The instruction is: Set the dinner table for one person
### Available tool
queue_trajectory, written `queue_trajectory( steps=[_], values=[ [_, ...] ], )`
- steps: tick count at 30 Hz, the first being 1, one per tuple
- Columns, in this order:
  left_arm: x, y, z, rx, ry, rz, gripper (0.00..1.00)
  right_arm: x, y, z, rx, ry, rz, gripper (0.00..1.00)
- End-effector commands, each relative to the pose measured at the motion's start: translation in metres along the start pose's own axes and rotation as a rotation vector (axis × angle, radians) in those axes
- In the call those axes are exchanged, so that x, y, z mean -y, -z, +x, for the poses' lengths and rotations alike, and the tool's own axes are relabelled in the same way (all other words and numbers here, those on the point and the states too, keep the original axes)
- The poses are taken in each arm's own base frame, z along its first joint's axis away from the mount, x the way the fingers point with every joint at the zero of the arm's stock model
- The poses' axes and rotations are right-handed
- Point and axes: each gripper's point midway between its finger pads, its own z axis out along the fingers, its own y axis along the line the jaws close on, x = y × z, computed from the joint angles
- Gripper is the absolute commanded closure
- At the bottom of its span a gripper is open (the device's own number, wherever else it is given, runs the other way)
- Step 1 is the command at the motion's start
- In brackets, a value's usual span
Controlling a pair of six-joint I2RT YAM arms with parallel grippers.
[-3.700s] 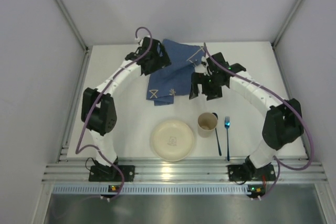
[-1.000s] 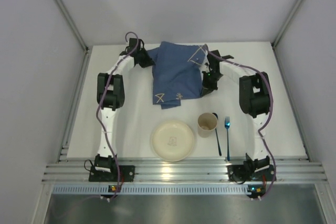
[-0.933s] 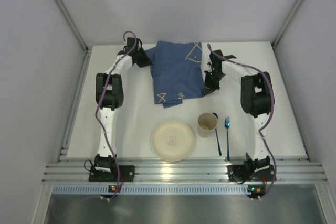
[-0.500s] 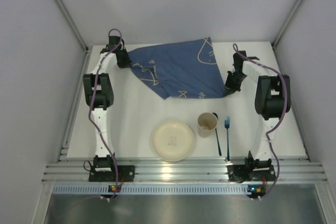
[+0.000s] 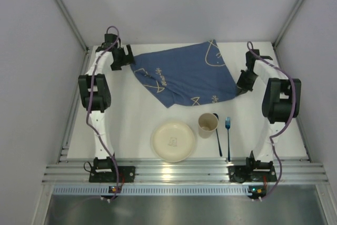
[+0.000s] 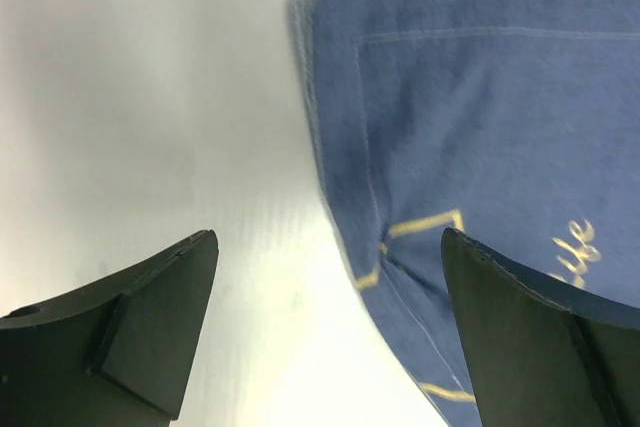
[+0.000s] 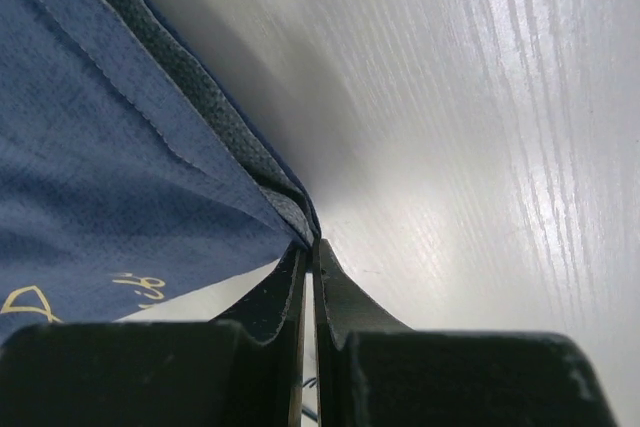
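The dinner table [image 5: 131, 114] is a white top with a dark blue cloth [image 5: 181, 75] spread out flat across its back half. My left gripper [image 5: 122, 59] is at the cloth's far left corner, open and holding nothing. In the left wrist view the cloth's corner [image 6: 480, 127] lies on the table [image 6: 150, 97] between the wide-apart jaws of the left gripper [image 6: 328, 239]. My right gripper [image 5: 243, 84] is at the cloth's right corner. In the right wrist view that gripper [image 7: 310, 247] is shut on a folded corner of the cloth [image 7: 100, 147].
A cream plate [image 5: 174, 140] sits near the front middle, with a beige cup [image 5: 207, 124] to its right. A dark spoon [image 5: 217, 136] and a blue fork [image 5: 228, 135] lie right of the cup. An aluminium rail [image 5: 179, 171] runs along the front edge.
Both arms have swung outward and pulled the bunched cloth out wide and flat. My left gripper has opened and let go of its corner; the right stays shut on its corner.
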Motion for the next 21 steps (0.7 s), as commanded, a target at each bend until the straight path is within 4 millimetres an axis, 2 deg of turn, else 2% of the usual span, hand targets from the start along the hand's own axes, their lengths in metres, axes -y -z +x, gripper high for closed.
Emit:
queue_trajectory(
  steps=[1,2,3,4,5,6,8,9,10,11,12,13,14,15,16,21],
  values=[
    [0.043,0.032,0.005,-0.031,0.144,0.145,0.02,-0.012,0.010,0.001,0.011,0.005,-0.038,1.00],
    [0.056,0.042,0.003,-0.009,0.134,0.180,0.02,-0.016,0.009,0.002,0.009,0.016,-0.041,1.00],
    [0.070,0.036,0.032,-0.061,0.119,0.189,0.02,-0.018,0.008,0.002,0.011,0.021,-0.044,1.00],
    [0.082,0.041,0.033,-0.041,0.114,0.207,0.02,-0.020,0.006,0.001,0.007,0.018,-0.049,1.00],
    [0.085,0.040,0.041,-0.058,0.124,0.209,0.02,-0.020,0.005,0.001,0.003,0.016,-0.050,1.00],
    [0.086,0.040,0.055,-0.093,0.136,0.214,0.02,-0.032,0.003,0.008,-0.006,0.050,-0.056,1.00],
    [0.098,0.053,0.062,-0.103,0.152,0.225,0.02,-0.038,0.004,0.007,-0.001,0.061,-0.063,1.00],
    [0.095,0.053,0.076,-0.123,0.161,0.204,0.02,-0.040,0.005,0.008,0.000,0.066,-0.063,1.00],
    [0.103,0.067,0.074,-0.103,0.171,0.209,0.02,-0.041,0.005,0.007,0.004,0.067,-0.065,1.00],
    [0.113,0.070,0.081,-0.096,0.161,0.217,0.03,-0.042,0.005,0.008,0.003,0.069,-0.065,1.00],
    [0.121,0.076,0.098,-0.106,0.165,0.220,0.03,-0.042,0.004,0.008,0.003,0.069,-0.066,1.00],
    [0.117,0.077,0.106,-0.118,0.176,0.206,0.04,-0.043,0.004,0.009,0.003,0.069,-0.069,1.00],
    [0.130,0.079,0.117,-0.118,0.156,0.213,0.04,-0.044,0.004,0.010,0.002,0.069,-0.071,1.00],
    [0.128,0.076,0.137,-0.150,0.152,0.193,0.05,-0.045,0.004,0.010,0.005,0.071,-0.072,1.00],
    [0.138,0.078,0.150,-0.161,0.138,0.190,0.05,-0.045,0.003,0.012,0.000,0.070,-0.073,1.00],
    [0.150,0.077,0.198,-0.249,0.128,0.152,0.15,-0.048,0.007,0.018,0.005,0.084,-0.082,1.00]
  ],
)
